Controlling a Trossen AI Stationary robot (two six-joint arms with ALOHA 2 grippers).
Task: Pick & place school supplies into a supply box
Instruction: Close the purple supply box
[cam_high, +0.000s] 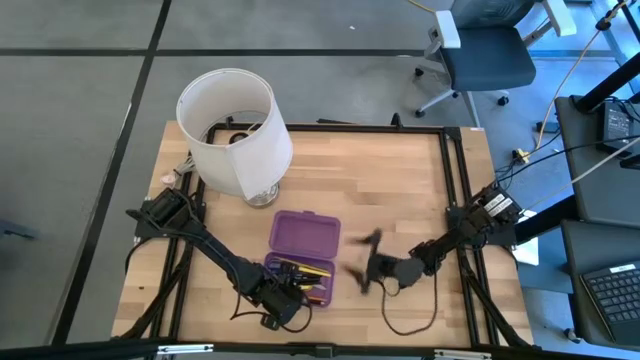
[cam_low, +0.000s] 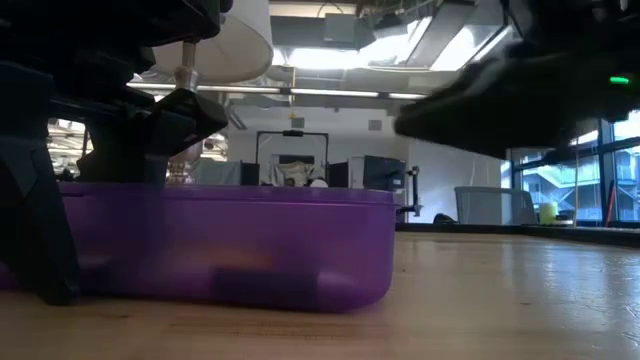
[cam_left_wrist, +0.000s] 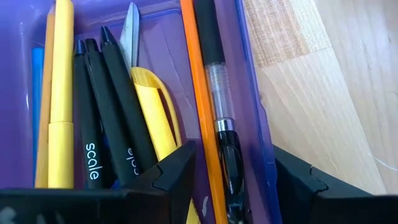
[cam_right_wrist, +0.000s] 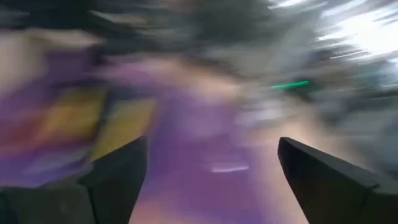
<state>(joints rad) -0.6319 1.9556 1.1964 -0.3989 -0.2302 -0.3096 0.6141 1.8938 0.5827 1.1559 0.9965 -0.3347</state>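
Note:
The purple supply box (cam_high: 302, 258) lies open near the table's near edge, its lid (cam_high: 305, 235) flat toward the far side. Its tray (cam_left_wrist: 252, 106) holds black pens (cam_left_wrist: 106, 106), a yellow pencil (cam_left_wrist: 61, 93), yellow-handled scissors (cam_left_wrist: 152, 106), an orange pencil (cam_left_wrist: 199, 93) and a clear-barrelled pen (cam_left_wrist: 217, 81). My left gripper (cam_high: 285, 298) (cam_left_wrist: 239, 165) is open and low over the tray's near end. One finger is inside and one outside the tray's wall. My right gripper (cam_high: 362, 262) (cam_right_wrist: 211, 162) is open, empty and blurred, just right of the box.
A big white lampshade (cam_high: 235, 130) stands at the far left of the table. A thin dark cable (cam_high: 410, 322) loops on the wood under my right arm. Bare wood lies right of the box (cam_low: 230, 245) and toward the far right corner.

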